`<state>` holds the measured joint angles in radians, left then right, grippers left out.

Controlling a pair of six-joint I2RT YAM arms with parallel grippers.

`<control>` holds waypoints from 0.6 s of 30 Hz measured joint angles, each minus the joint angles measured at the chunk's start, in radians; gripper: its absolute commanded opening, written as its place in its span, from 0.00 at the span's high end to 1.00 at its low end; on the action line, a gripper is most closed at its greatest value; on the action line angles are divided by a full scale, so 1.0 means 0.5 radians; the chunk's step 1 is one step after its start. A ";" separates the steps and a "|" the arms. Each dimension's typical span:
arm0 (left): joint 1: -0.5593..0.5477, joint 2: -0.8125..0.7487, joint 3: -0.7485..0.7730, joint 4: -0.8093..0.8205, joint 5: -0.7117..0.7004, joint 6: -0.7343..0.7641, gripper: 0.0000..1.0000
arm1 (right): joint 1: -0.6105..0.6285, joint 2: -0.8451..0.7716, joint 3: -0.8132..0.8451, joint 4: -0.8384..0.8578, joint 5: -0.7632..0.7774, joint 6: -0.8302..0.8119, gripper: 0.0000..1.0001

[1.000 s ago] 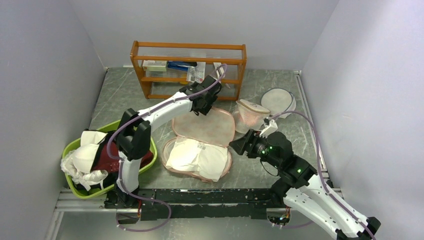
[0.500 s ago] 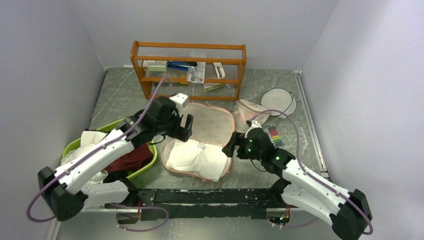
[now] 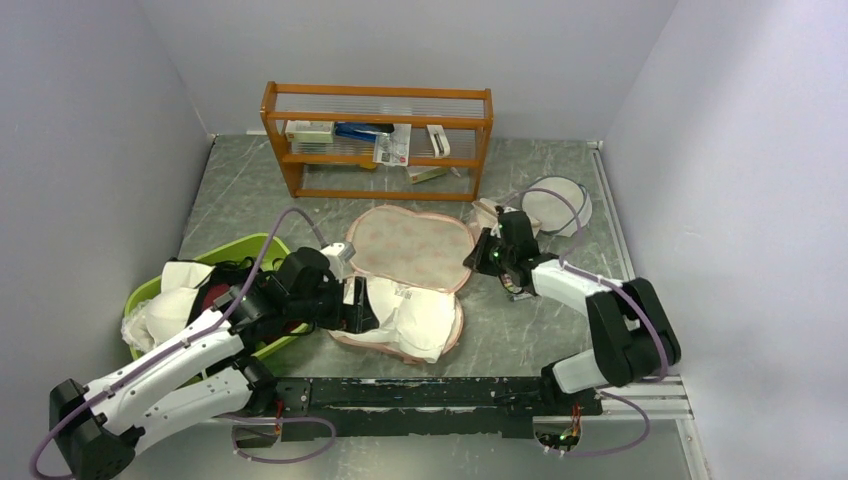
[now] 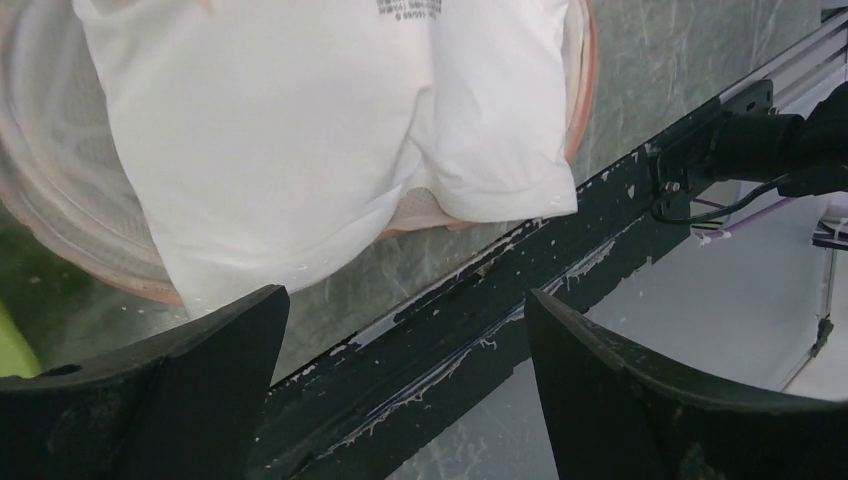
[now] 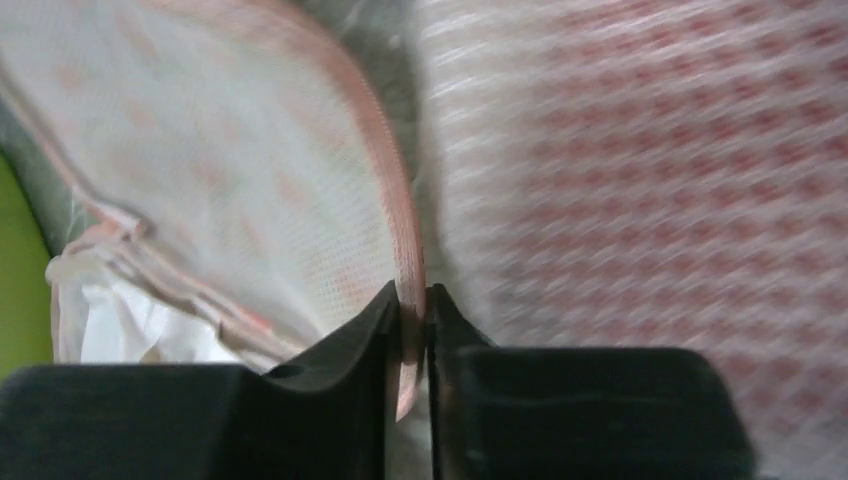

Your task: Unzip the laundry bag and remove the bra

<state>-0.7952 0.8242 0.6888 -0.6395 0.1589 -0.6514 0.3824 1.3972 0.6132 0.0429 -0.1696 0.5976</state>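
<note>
The peach flower-print laundry bag (image 3: 410,248) lies unzipped in mid table, its lid folded back toward the rack. The white bra (image 3: 405,315) rests in the near half, both cups showing. My left gripper (image 3: 355,305) stands wide open at the bra's left edge. In the left wrist view the bra (image 4: 300,130) fills the top above the open gripper (image 4: 405,300), with nothing between the fingers. My right gripper (image 3: 470,258) is at the lid's right edge. In the right wrist view this gripper (image 5: 408,300) is shut on the bag's peach rim (image 5: 400,230).
A green basket (image 3: 150,300) at the near left holds a maroon bra and white cloths. A wooden rack (image 3: 380,140) stands at the back. A white mesh dome bag (image 3: 495,215) and a round mesh disc (image 3: 555,200) lie right of the lid. A black rail (image 3: 420,390) runs along the front.
My left arm pulled back from the lid's far edge to the bra's near left and opened wide. My right arm reached forward and closed on the lid's right rim.
</note>
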 measured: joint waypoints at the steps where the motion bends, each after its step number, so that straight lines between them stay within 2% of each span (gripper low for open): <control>1: -0.007 0.009 -0.018 0.010 0.008 -0.026 0.00 | -0.053 0.065 0.001 0.050 -0.030 -0.011 1.00; 7: -0.137 0.100 -0.058 0.062 -0.009 -0.121 0.04 | -0.258 0.227 -0.007 0.208 -0.169 -0.065 1.00; 10: -0.263 0.154 -0.053 0.089 -0.092 -0.151 0.10 | -0.311 0.233 -0.048 0.266 -0.219 -0.096 0.98; 14: -0.489 0.350 0.056 0.043 -0.330 -0.183 0.17 | -0.328 0.221 -0.085 0.278 -0.294 -0.154 0.76; 18: -0.761 0.608 0.246 -0.017 -0.649 -0.195 0.14 | -0.330 0.069 -0.177 0.259 -0.375 -0.190 0.62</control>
<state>-1.1759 1.1282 0.8120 -0.6479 -0.1658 -0.7486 0.2176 1.4319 0.5247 0.1726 -0.3573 0.5026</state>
